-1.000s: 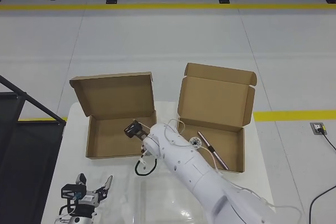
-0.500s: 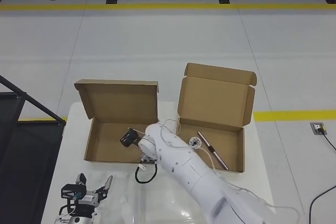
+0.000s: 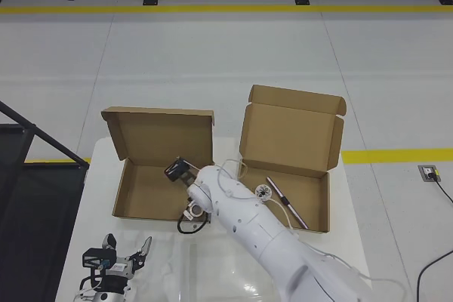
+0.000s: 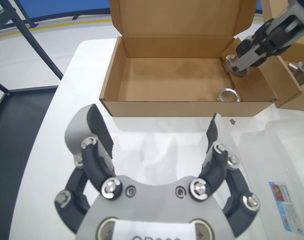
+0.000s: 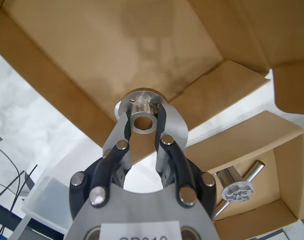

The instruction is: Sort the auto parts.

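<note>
**Flanged hub held over the left box, ready to be set down.**

Nearest, at the table's [image 3: 106, 162] near-left corner, the left gripper [image 4: 152, 111] rests with its fingers [image 4: 98, 126] spread wide and empty. Beyond it, the right gripper [image 5: 143, 117] has its fingers [image 5: 160, 123] closed on the collar of the flanged hub [image 5: 142, 98]. The hub hangs above the floor of the left box [image 4: 187, 108], by the box's right wall and past the ring [image 4: 229, 95] in its near-right corner. Its bore axis runs along the fingers and slants downward, with the flange toward the cardboard and the collar back toward the wrist. To do this well, I would level the flange and lower it clear of the wall and the ring. I would open the fingers only once it is low, so it neither rolls nor tips. Farther right, the right box [image 3: 334, 215] holds a rod [image 5: 252, 173].
</note>
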Tool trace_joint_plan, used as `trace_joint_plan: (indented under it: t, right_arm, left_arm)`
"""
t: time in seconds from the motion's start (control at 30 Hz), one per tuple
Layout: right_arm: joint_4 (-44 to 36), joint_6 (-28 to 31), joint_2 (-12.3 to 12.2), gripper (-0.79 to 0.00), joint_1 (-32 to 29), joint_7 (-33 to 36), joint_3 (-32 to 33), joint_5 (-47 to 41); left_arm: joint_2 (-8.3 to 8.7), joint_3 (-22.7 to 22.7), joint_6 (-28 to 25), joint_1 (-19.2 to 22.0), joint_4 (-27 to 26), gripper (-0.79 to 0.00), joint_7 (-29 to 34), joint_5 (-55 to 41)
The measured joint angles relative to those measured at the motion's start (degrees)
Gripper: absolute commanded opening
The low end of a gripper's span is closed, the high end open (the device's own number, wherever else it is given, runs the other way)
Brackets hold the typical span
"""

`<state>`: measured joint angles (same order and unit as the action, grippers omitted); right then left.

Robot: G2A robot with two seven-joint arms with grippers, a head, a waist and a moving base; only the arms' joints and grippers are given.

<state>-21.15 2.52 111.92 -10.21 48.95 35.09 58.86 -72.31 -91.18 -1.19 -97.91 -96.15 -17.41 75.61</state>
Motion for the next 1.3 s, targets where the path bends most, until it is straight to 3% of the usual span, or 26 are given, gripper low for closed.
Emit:
trace_joint_plan:
  t: [0.37, 0.53, 0.57, 0.7, 0.8, 1.0, 1.17, 1.3]
  right_arm:
    - [3.4, -0.6, 0.2, -0.785, -1.7, -10.1, 0.0, 2.7]
    - [4.9, -0.5, 0.6, -0.151, -2.0, -12.0, 0.4, 2.6]
    - [5.2, -0.4, 0.7, -0.126, -2.0, -12.4, 0.5, 2.5]
    - [5.8, -0.2, 1.0, -0.175, -1.9, -13.5, 0.4, 3.0]
    - [5.9, -0.5, 1.2, -0.296, -1.9, -14.2, 0.4, 3.5]
    - [5.4, 0.6, 1.4, -0.234, -1.9, -16.8, 0.5, 4.4]
    - [4.1, 4.0, 0.8, -0.132, -2.3, -21.3, 0.6, 5.6]
    - [0.9, 4.2, 0.3, -0.123, -4.1, -23.6, 0.2, 7.9]
  left_arm:
    - [0.00, 0.0, 0.0, 0.0, 0.0, 0.000, 0.0, 0.0]
    - [0.00, 0.0, 0.0, 0.0, 0.0, 0.000, 0.0, 0.0]
    - [0.00, 0.0, 0.0, 0.0, 0.0, 0.000, 0.0, 0.0]
    - [0.00, 0.0, 0.0, 0.0, 0.0, 0.000, 0.0, 0.0]
    - [0.00, 0.0, 0.0, 0.0, 0.0, 0.000, 0.0, 0.0]
    - [0.00, 0.0, 0.0, 0.0, 0.0, 0.000, 0.0, 0.0]
    - [0.00, 0.0, 0.0, 0.0, 0.0, 0.000, 0.0, 0.0]
    - [0.00, 0.0, 0.0, 0.0, 0.0, 0.000, 0.0, 0.0]
